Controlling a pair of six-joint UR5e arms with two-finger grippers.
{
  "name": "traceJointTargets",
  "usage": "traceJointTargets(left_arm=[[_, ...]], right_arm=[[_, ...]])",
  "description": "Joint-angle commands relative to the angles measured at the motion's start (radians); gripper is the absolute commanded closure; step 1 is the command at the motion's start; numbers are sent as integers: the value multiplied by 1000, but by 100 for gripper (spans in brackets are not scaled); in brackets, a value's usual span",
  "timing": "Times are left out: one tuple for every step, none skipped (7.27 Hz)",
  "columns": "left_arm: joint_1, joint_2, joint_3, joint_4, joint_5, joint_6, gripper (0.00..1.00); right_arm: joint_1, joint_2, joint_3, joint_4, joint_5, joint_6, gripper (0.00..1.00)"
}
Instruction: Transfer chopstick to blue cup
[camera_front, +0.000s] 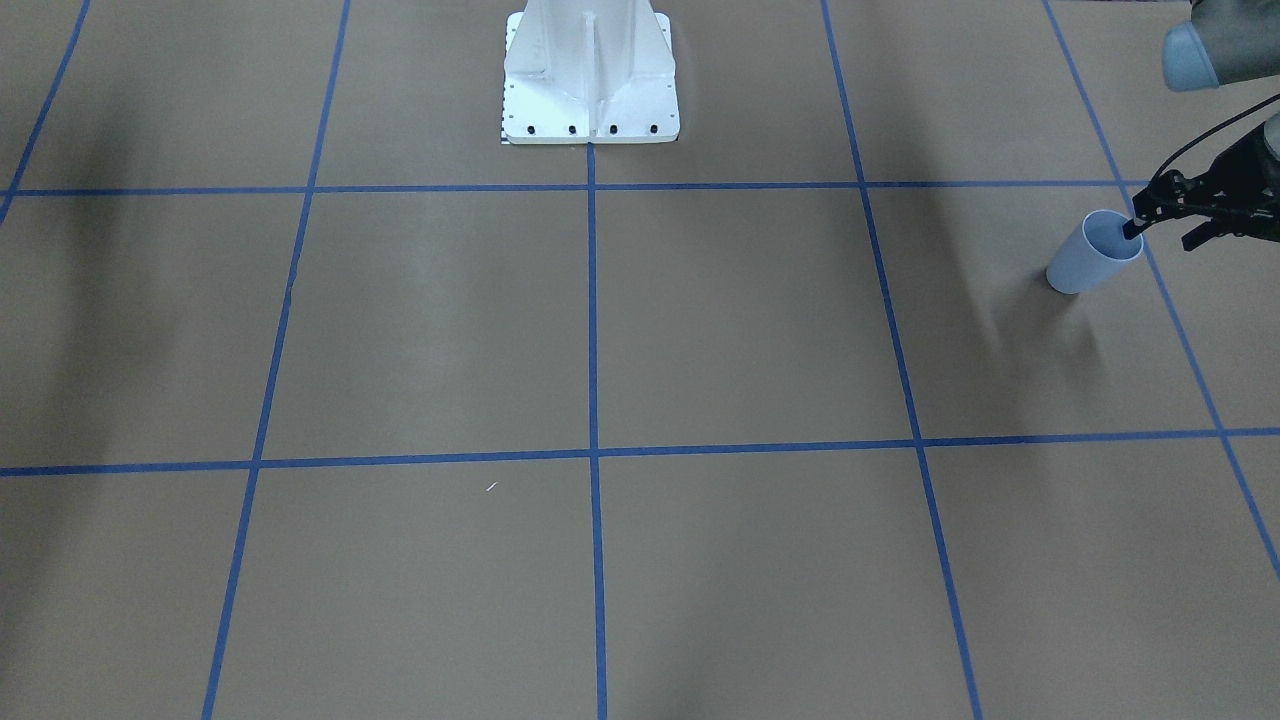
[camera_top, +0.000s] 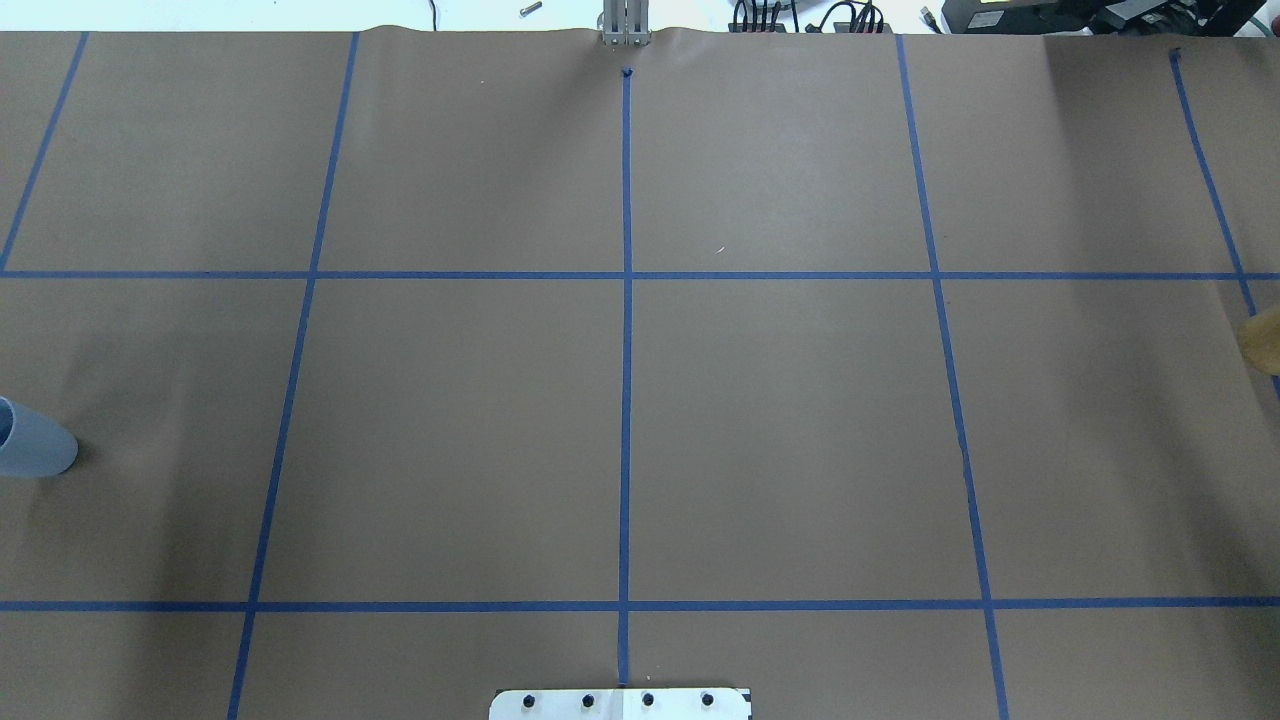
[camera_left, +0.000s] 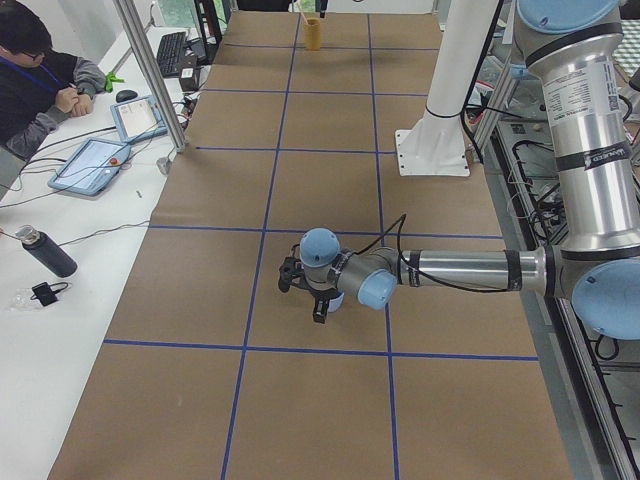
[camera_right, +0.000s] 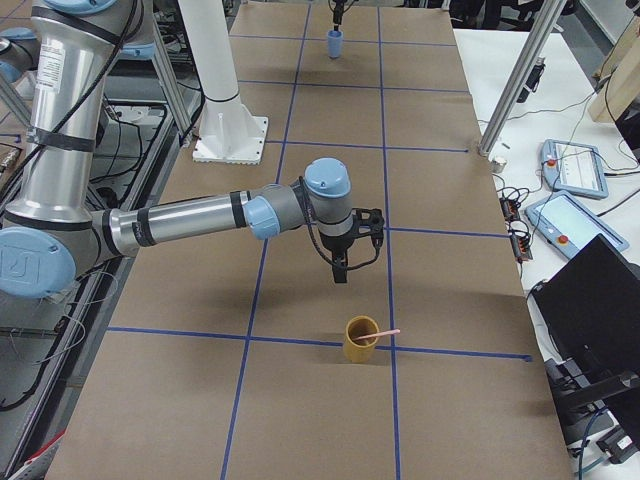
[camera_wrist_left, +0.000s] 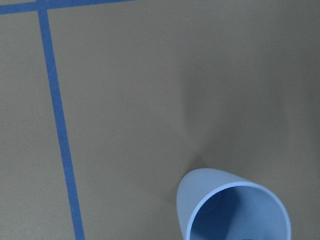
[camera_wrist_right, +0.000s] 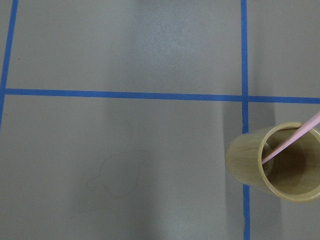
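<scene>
The salmon-pink chopstick (camera_wrist_right: 290, 142) leans inside a tan wooden cup (camera_wrist_right: 280, 165), its top end sticking out over the rim (camera_right: 378, 336). The pale blue cup (camera_front: 1090, 258) stands upright at the table's other end (camera_top: 35, 445), and the left wrist view looks down into it (camera_wrist_left: 235, 212), showing nothing inside. My left gripper (camera_front: 1164, 232) hovers just beside and above the blue cup's rim, open, with nothing between its fingers. My right gripper (camera_right: 352, 265) hangs above the table a short way from the tan cup; it is open.
The white robot base (camera_front: 590, 90) stands at the table's middle edge. Blue tape lines divide the brown paper into squares. A person (camera_left: 40, 80) sits at a side table with tablets and a dark bottle (camera_left: 45, 250). Aluminium posts (camera_left: 150, 75) rise at that edge.
</scene>
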Motion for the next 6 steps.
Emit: traceJointTargets(left_arm=[[45, -29, 28, -2, 4, 1, 18], [53, -30, 30, -1, 4, 7, 50], [56, -30, 34, -2, 4, 11, 84], [56, -29, 31, -16, 2, 12, 100], [55, -27, 28, -43, -4, 12, 100], [47, -29, -8, -37, -30, 11, 100]], right_arm=[[0, 0, -6, 0, -1, 0, 0], [0, 2, -7, 0, -1, 0, 0], [0, 0, -6, 0, -1, 0, 0], [0, 2, -7, 0, -1, 0, 0], [0, 2, -9, 2, -1, 0, 0], [0, 2, -9, 2, 1, 0, 0]])
